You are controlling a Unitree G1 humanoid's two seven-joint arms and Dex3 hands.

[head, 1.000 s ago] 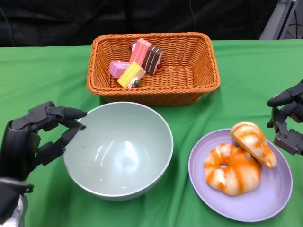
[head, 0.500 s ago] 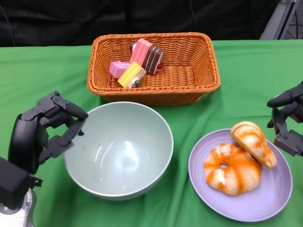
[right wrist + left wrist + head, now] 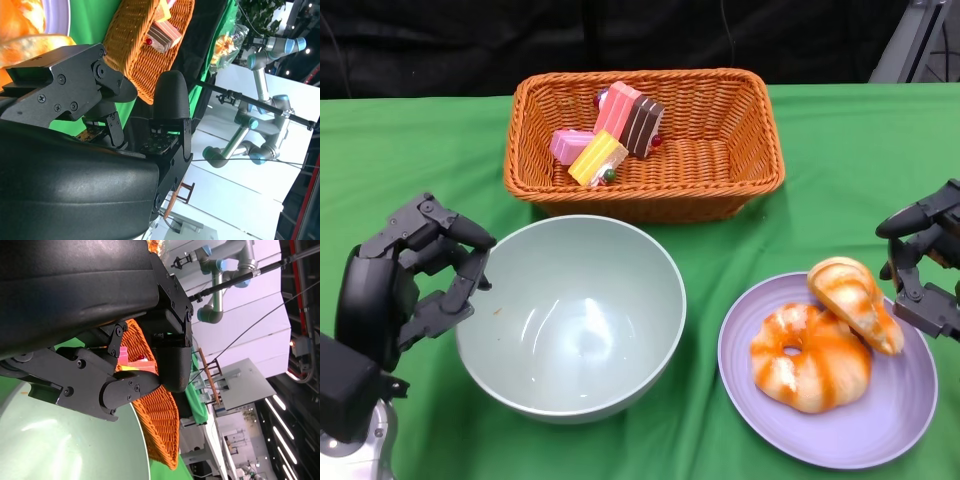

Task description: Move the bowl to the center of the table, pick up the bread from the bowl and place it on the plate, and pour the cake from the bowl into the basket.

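Stage, as you may judge it: every step looks done, so your next move calls only for drawing both hands clear without nudging anything. Item one, the pale green glossy round bowl [image 3: 571, 317]: smooth, deep, empty, standing upright mid-bench just in front of the basket. Item two, the orange woven wicker basket [image 3: 740, 150]: rectangular, ribbed weave, holding the pink, yellow and brown layered cake slices [image 3: 610, 132], blocky and soft-looking. Item three, the lilac round plate [image 3: 895, 410]: shallow, matte, carrying the two glazed orange-and-cream bread pieces [image 3: 825, 335], one ring-shaped, one elongated, both shiny-crusted. Item four, the green cloth-covered bench [image 3: 410, 150]: soft felt-like surface. Your black left hand [image 3: 405, 280] sits just beside the bowl's rim, fingers nearly closed, holding nothing. Your black right hand [image 3: 925, 265] hovers at the plate's far edge, fingers nearly closed, likewise holding nothing.
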